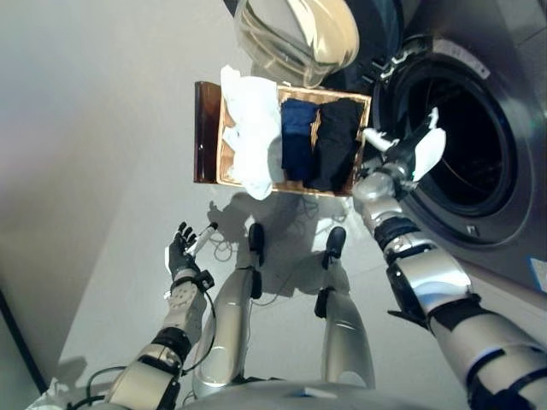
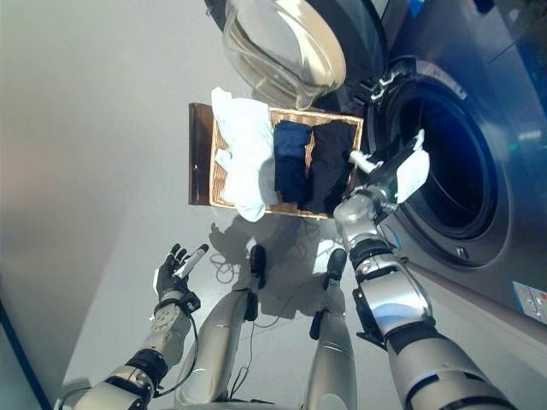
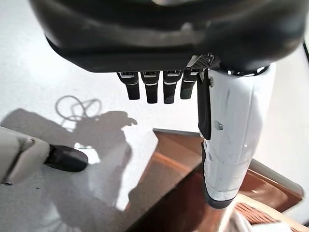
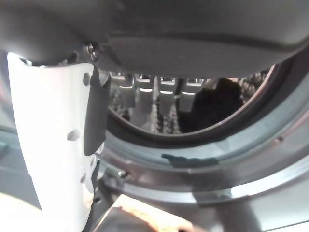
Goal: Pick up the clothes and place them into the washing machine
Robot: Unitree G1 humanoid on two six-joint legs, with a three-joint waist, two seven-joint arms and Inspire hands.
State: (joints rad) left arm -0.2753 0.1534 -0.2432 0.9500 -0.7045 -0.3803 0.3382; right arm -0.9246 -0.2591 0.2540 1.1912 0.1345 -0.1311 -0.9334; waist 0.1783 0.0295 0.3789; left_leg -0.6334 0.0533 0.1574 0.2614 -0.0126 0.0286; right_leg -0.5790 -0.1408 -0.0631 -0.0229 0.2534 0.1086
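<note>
A wicker basket [image 1: 208, 132] on a brown stand holds a white garment [image 1: 252, 128], a navy one [image 1: 297, 137] and a black one [image 1: 338, 141]. To its right stands the washing machine with its drum mouth [image 1: 466, 145] exposed and its glass door [image 1: 295, 34] swung open. My right hand [image 1: 410, 154] hovers at the drum's near rim, open and holding nothing. In the right wrist view its fingers [image 4: 164, 96] point into the drum, where a dark cloth [image 4: 215, 104] lies. My left hand [image 1: 181, 252] hangs low at the left, open and empty, short of the basket [image 3: 178, 169].
The grey door gasket and rim [image 4: 217, 159] lie just under my right hand. The open door overhangs the basket's far side. Bare pale floor [image 1: 102, 128] spreads to the left of the basket.
</note>
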